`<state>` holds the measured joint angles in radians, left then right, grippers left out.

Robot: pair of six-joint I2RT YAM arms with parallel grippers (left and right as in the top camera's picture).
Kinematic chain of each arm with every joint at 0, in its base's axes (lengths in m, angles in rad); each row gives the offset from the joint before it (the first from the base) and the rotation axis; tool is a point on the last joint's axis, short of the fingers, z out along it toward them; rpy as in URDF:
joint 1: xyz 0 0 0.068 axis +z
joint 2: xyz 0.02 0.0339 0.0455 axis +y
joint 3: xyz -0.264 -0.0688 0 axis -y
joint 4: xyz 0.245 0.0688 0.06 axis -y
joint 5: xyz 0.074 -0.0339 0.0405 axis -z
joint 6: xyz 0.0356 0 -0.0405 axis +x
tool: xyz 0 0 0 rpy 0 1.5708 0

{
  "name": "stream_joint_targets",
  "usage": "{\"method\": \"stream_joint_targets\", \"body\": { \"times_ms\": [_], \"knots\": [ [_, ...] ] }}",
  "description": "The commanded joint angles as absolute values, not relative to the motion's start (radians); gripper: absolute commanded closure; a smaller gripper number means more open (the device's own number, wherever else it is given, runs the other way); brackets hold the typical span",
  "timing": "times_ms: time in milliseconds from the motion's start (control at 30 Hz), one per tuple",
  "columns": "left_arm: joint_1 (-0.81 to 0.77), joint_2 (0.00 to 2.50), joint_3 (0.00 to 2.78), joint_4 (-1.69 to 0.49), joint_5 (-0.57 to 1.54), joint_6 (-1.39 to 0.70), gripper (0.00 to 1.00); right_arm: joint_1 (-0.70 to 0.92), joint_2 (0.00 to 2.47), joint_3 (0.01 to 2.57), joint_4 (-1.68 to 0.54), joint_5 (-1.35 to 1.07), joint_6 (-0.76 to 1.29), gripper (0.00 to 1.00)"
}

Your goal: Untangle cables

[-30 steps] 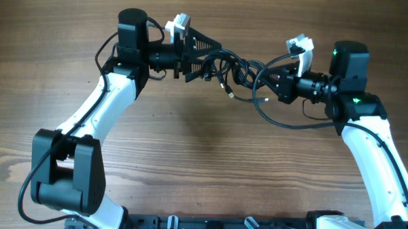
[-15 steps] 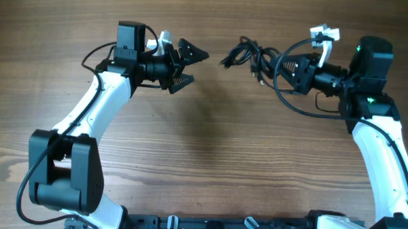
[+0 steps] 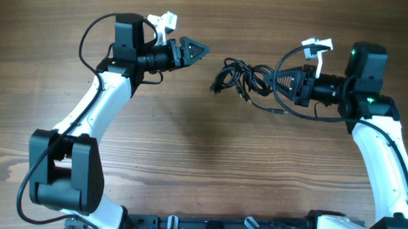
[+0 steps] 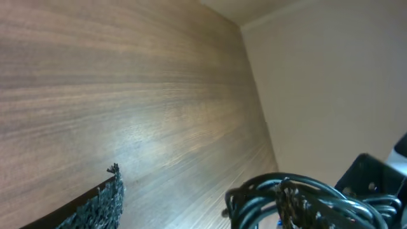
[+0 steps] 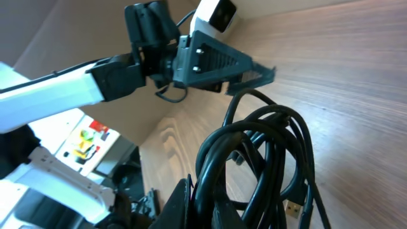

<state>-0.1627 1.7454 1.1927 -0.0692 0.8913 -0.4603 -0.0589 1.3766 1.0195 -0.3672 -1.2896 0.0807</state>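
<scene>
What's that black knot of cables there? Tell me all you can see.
The cables are thin, black, glossy cords, looped and knotted into one loose bunch. A metal USB plug sticks out. The right gripper pinches one end; whether the bunch rests on the wooden table is unclear.

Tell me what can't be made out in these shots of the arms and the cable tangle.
- Exact left gripper opening: overhead sees it side-on; the left wrist view shows both fingers apart, but only their tips.
- Right gripper hold on the cables: cut off by the bottom edge in the right wrist view, too small overhead.
- Cable count and crossings: too small overhead, cropped in both wrist views.
</scene>
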Motion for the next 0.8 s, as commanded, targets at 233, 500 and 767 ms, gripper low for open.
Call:
{"method": "stream_joint_targets", "body": {
  "times_ms": [233, 500, 767],
  "knots": [
    [-0.411, 1.713, 1.198, 0.017, 0.529, -0.371, 0.5, -0.059, 1.377, 1.021, -0.364, -1.439, 0.063, 0.96],
    [-0.387, 1.706, 1.198, -0.025, 0.542, -0.401, 0.53, -0.059, 1.377, 1.021, -0.361, -1.439, 0.068, 0.96],
    [-0.198, 1.63, 1.198, -0.094, 1.01, -0.29, 0.22, -0.059, 1.377, 1.021, -0.36, -1.438, 0.08, 0.96]
  ]
}}
